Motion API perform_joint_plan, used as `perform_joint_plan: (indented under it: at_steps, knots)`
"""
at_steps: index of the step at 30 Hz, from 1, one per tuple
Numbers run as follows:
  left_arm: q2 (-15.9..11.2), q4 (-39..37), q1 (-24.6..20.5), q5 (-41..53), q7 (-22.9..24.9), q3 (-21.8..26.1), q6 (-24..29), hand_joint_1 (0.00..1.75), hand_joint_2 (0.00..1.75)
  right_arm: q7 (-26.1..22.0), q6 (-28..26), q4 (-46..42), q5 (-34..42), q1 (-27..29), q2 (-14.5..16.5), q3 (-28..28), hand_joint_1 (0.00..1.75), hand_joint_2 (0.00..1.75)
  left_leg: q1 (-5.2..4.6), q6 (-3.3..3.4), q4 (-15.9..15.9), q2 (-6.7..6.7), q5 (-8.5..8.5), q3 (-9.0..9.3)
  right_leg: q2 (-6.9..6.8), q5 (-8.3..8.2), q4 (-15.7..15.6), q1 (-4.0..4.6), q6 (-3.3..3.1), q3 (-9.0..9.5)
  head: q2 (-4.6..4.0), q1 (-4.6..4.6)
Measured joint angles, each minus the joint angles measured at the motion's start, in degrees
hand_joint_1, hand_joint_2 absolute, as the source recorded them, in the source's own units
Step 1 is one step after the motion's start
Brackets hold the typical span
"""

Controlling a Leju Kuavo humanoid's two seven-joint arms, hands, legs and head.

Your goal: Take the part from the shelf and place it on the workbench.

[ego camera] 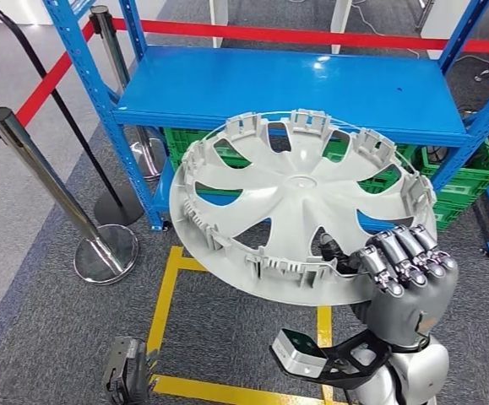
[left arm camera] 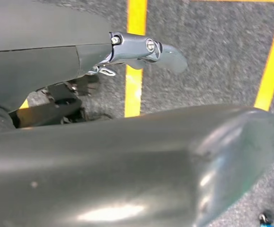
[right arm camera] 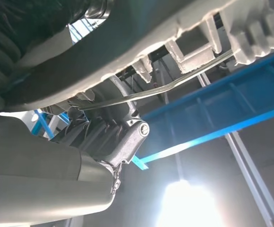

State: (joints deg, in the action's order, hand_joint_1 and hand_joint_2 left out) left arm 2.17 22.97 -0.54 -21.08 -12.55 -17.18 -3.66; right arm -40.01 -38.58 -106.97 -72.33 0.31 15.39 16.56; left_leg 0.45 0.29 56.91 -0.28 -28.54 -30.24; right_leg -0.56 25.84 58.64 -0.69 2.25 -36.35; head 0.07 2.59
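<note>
- The right hand (ego camera: 407, 274) grips the near rim of a large grey wheel cover (ego camera: 292, 202), fingers (ego camera: 399, 253) curled over the edge.
- The wheel cover is held in the air just in front of the blue shelf (ego camera: 292, 89), clear of the shelf board, tilted a little, its ribbed inner side with clips facing up.
- From the right wrist camera the cover's rim (right arm camera: 185, 33) and its thin wire ring run close over the hand (right arm camera: 117, 137), with the shelf's blue beams behind.
- The left hand (ego camera: 127, 375) hangs low, well below the shelf and near the yellow floor tape (ego camera: 165, 308). I cannot tell how its fingers lie, but nothing shows in them; the left wrist camera gives its thick grey thumb (left arm camera: 146, 165) and one finger (left arm camera: 146, 47) over the grey carpet.
- Green crates (ego camera: 464, 181) sit under the shelf board.
- Beside the shelf's left post stand chrome stanchions (ego camera: 50, 181) carrying a red belt (ego camera: 50, 84).
</note>
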Motion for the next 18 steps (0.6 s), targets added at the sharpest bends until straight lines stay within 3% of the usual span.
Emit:
perform_joint_plan:
  at_steps: [2, 4, 5, 6, 7, 9, 11, 12, 14, 15, 16, 18]
  knots:
    - [0.07, -0.10, -0.25, 0.02, 0.00, -0.02, -0.03, 0.00, 0.00, 0.01, -0.01, 0.01, 0.14, -0.01, -0.01, -0.13, 1.75, 1.75, 0.13, 1.06, -0.35, 0.20, 1.01, -0.94, 0.38, 4.32, 4.40, -0.01, 0.34, -1.73, 0.00, -0.29]
    - [0.13, -0.12, -0.66, 0.18, 0.01, -0.06, -0.05, 0.00, 0.00, 0.01, -0.01, 0.02, 0.28, -0.02, -0.02, -0.21, 1.75, 1.75, -0.06, 1.45, -0.23, 0.24, 1.94, -2.15, 0.45, 9.15, 11.83, 0.04, 0.44, -3.53, 0.00, -0.52]
    - [0.13, -0.13, -0.86, 0.34, 0.03, -0.10, -0.05, 0.00, 0.00, 0.01, -0.01, 0.04, 0.34, -0.02, -0.02, -0.25, 1.75, 1.75, -0.16, 1.49, -0.15, 0.26, 2.41, -2.76, 0.45, 10.06, 14.64, 0.04, 0.43, -3.84, 0.00, -0.54]
    - [0.12, -0.13, -1.04, 0.52, 0.09, -0.17, -0.05, 0.00, 0.00, 0.01, -0.01, 0.09, 0.41, -0.02, -0.02, -0.32, 1.75, 1.75, -0.27, 1.49, -0.07, 0.28, 2.88, -3.38, 0.45, 9.64, 15.76, 0.04, 0.37, -3.35, 0.00, -0.54]
    - [0.11, -0.13, -1.21, 0.69, 0.16, -0.25, -0.05, 0.00, 0.00, 0.01, -0.01, 0.14, 0.45, -0.06, -0.02, -0.40, 1.75, 1.75, -0.35, 1.43, 0.01, 0.29, 3.36, -4.00, 0.45, 8.17, 14.81, 0.06, 0.22, -1.85, 0.00, -0.54]
    - [0.12, -0.13, -1.50, 0.96, 0.35, -0.42, -0.07, 0.00, 0.00, 0.01, -0.01, 0.19, 0.48, -0.28, -0.02, -0.58, 1.75, 1.75, -0.49, 1.18, 0.22, 0.24, 4.27, -5.12, 0.47, 5.28, 7.90, 0.16, -0.27, 3.55, 0.00, -0.54]
    - [0.12, -0.13, -1.73, 1.12, 0.50, -0.49, -0.08, 0.00, 0.00, 0.01, 0.00, 0.19, 0.44, -0.67, -0.02, -0.71, 1.75, 1.75, -0.65, 0.71, 0.46, 0.17, 5.20, -5.91, 0.54, 5.28, 0.03, 0.36, -0.58, 8.83, 0.00, -0.51]
    - [0.11, -0.13, -1.82, 1.15, 0.58, -0.54, -0.08, 0.00, 0.00, 0.01, 0.00, 0.20, 0.41, -0.86, -0.02, -0.79, 1.75, 1.75, -0.69, 0.42, 0.50, 0.15, 5.77, -6.22, 0.58, 5.75, -2.02, 0.47, -0.63, 10.00, 0.00, -0.51]
    - [0.04, -0.15, -1.88, 1.19, 0.68, -0.73, -0.08, 0.00, 0.00, 0.01, 0.00, 0.24, 0.37, -1.10, -0.01, -1.03, 1.75, 1.75, -0.61, -0.19, 0.53, 0.06, 6.62, -6.78, 0.53, 5.35, -2.82, 0.45, -1.00, 9.89, 0.00, -0.51]
    - [-0.01, -0.16, -1.86, 1.19, 0.73, -0.84, -0.07, 0.00, 0.00, 0.01, 0.00, 0.28, 0.35, -1.18, -0.01, -1.16, 1.75, 1.75, -0.56, -0.55, 0.91, 0.00, 6.04, -7.14, 0.42, 4.79, -2.79, 0.35, -1.43, 9.33, 0.00, -0.51]
    - [-0.05, -0.19, -1.85, 1.19, 0.77, -0.96, -0.07, 0.00, 0.00, 0.01, 0.00, 0.32, 0.32, -1.26, 0.01, -1.28, 1.75, 1.75, -0.51, -0.88, 2.09, -0.06, 4.37, -7.64, 0.28, 4.18, -2.81, 0.23, -1.93, 8.75, 0.00, -0.44]
    - [-0.15, -0.21, -1.93, 1.19, 0.84, -1.15, -0.05, 0.00, 0.00, 0.01, 0.00, 0.41, 0.26, -1.38, 0.04, -1.50, 1.75, 1.75, -0.41, -1.40, 7.92, -0.08, -1.53, -9.13, 0.08, 2.96, -2.60, 0.16, -2.63, 7.05, 0.00, -0.29]
